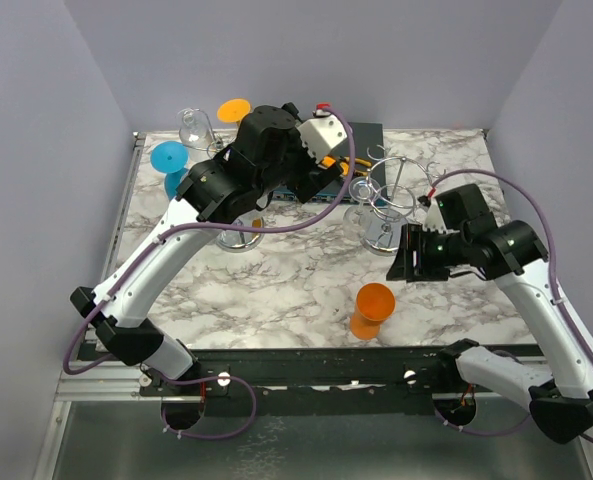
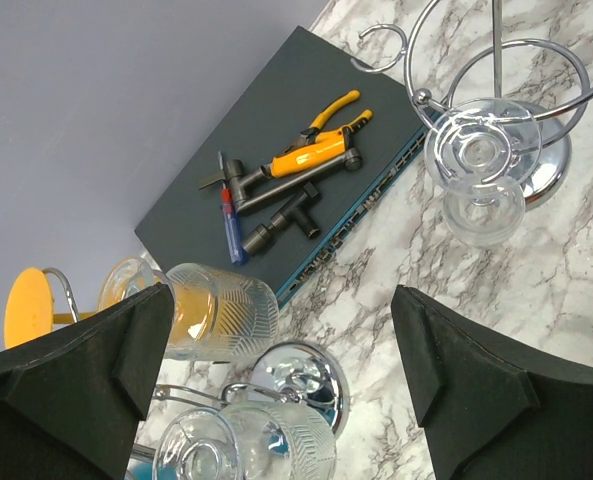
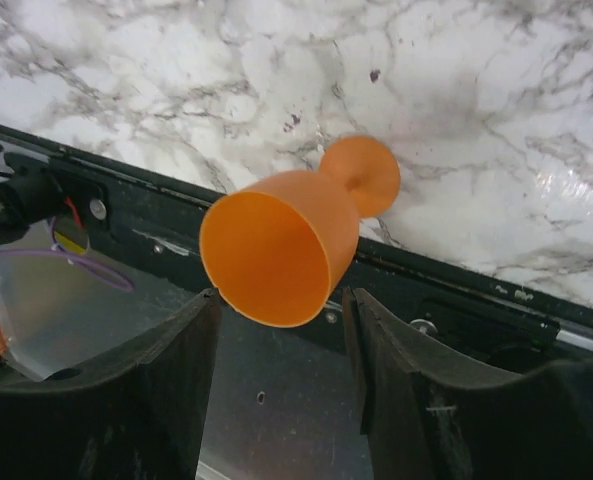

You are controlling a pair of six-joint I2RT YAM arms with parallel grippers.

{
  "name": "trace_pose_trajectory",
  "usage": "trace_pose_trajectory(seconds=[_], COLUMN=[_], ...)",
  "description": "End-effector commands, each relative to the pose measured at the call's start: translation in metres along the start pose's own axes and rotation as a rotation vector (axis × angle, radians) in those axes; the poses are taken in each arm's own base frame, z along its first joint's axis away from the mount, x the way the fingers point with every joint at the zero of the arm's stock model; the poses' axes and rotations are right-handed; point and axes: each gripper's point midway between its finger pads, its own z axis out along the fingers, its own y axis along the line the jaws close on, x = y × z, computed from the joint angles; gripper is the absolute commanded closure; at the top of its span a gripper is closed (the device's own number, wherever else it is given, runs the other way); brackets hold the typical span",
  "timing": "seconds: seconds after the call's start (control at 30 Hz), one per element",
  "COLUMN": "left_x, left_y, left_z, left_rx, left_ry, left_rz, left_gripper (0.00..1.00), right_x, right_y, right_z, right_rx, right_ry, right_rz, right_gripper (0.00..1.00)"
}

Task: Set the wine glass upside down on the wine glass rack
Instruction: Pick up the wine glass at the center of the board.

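An orange wine glass (image 1: pixel 372 308) stands upright on the marble table near the front edge. In the right wrist view the orange wine glass (image 3: pixel 276 250) has its mouth facing my right gripper (image 3: pixel 281 300). That gripper's jaws stand open on either side of the rim, just short of it, with nothing held. In the top view the right gripper (image 1: pixel 408 258) hangs just behind the glass. A chrome wine glass rack (image 1: pixel 386 190) with a clear glass hung upside down stands behind it. My left gripper (image 2: pixel 281 300) is wide open and empty above a second chrome rack (image 2: pixel 311 385).
A dark case (image 2: pixel 276 160) with pliers and tools lies at the back. Clear glasses (image 2: pixel 221 310) hang on the left rack. A blue glass (image 1: pixel 171 160), an orange glass (image 1: pixel 234 108) and a clear glass (image 1: pixel 196 125) are at the back left. The black front rail (image 3: pixel 456 290) runs just past the orange glass.
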Motion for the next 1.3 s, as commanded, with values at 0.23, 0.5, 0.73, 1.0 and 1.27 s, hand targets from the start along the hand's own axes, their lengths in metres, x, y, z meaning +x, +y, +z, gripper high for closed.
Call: trace_pose_trajectory(seconds=[0.23,0.5,0.73,1.0,1.27], left_x=[-0.015,-0.013,-0.014,-0.025,-0.061], left_y=[-0.006,-0.013,-0.02,-0.03,-0.014], left_z=[0.003,0.011,0.014,-0.004,-0.052], left_rx=[0.04,0.064,0.093,0.152,0.132], left_ry=[-0.04,-0.034,-0.04,-0.126,-0.237], left_rz=[-0.02,-0.034,-0.056,-0.062,-0.221], left_gripper=[0.01,0.01,0.01,0.01,0.01], right_x=[0.031,0.054,0.055,0.001,-0.057], right_y=[-0.012,-0.016,-0.019,0.031,0.065], right_z=[0.042,0.06,0.065,0.022,-0.022], right_rx=[-0.024,0.034,0.117,-0.069,-0.223], right_ry=[0.092,0.151,0.146,-0.088,-0.451], right_rz=[0.046,0.021,-0.007,-0.068,-0.092], right_gripper=[0.43,0.47,0.76,1.0,1.0])
